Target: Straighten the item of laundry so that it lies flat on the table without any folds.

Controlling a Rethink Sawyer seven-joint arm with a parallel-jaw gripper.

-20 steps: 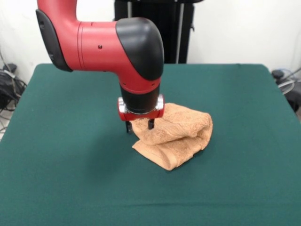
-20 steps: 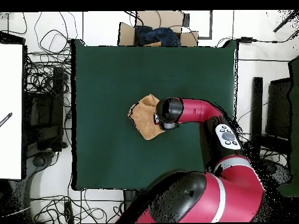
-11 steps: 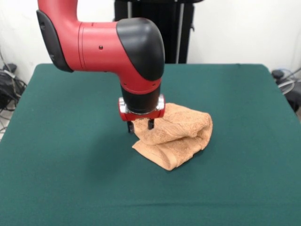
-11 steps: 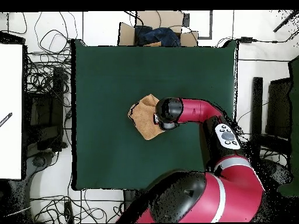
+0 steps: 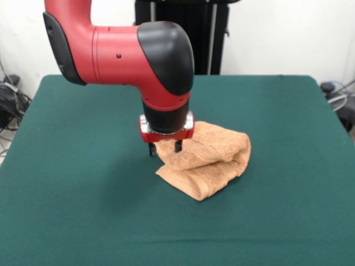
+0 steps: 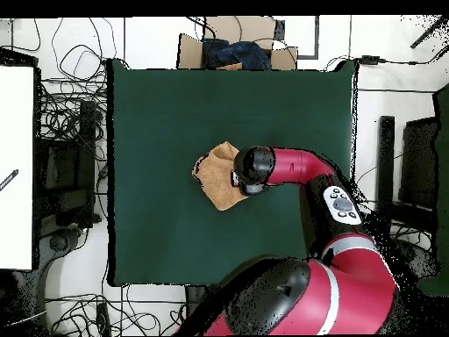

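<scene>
The towel point(image 5: 206, 160) lies bunched and folded over itself near the middle of the worktop point(image 5: 83, 210), with the gripper point(image 5: 164, 148) at its edge, fingers apart, one tip on the bare cloth side and one against the terry. Soft, light and limp, it should drape rather than hold shape, so a pinch at a free corner or outer edge looks best for drawing it flat. No tag, label or writing can be made out.

no legible text, no labels, no brands, no numbers anywhere
</scene>
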